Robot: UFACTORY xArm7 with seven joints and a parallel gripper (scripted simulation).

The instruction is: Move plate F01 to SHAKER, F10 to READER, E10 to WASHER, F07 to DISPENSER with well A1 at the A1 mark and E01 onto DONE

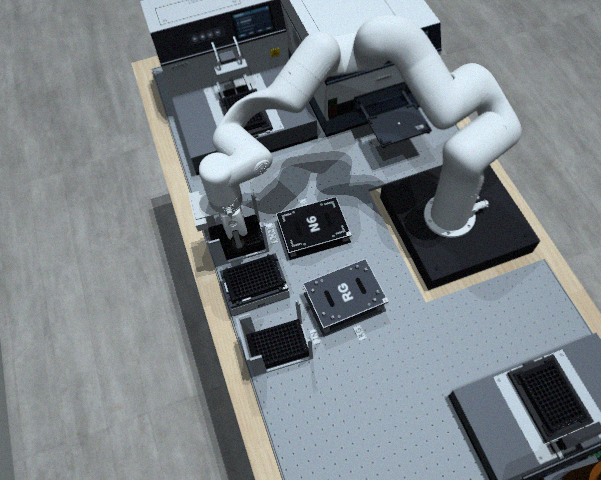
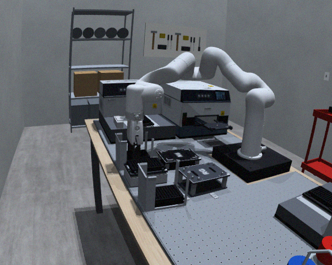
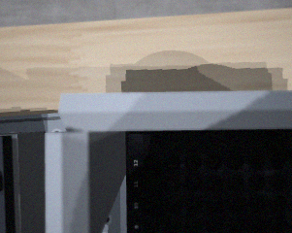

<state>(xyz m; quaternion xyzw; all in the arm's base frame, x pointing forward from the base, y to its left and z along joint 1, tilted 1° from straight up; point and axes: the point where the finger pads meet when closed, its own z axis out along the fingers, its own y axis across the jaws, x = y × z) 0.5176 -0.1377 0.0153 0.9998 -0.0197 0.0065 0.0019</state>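
Observation:
My gripper (image 1: 236, 238) reaches straight down into the deep rack (image 1: 235, 242) at the left deck edge, and it also shows in the exterior view (image 2: 135, 144). It is shut on a black well plate (image 3: 213, 180) inside the rack walls. I cannot read the plate's label. The READER tray (image 1: 396, 124) stands empty, so I take the plate for E01. The grey rack wall (image 3: 179, 109) fills the wrist view above the plate. Black plates sit on the SHAKER (image 1: 253, 280), in the other rack (image 1: 278, 343), on the WASHER and on the DISPENSER (image 1: 548, 397).
Nest N6 (image 1: 313, 225) and regrip nest RG (image 1: 346, 293) stand empty to the right of the racks. The arm's black base (image 1: 458, 227) is further right. Thin rack posts (image 2: 146, 141) rise beside the gripper. A red cart (image 2: 326, 142) stands off the table.

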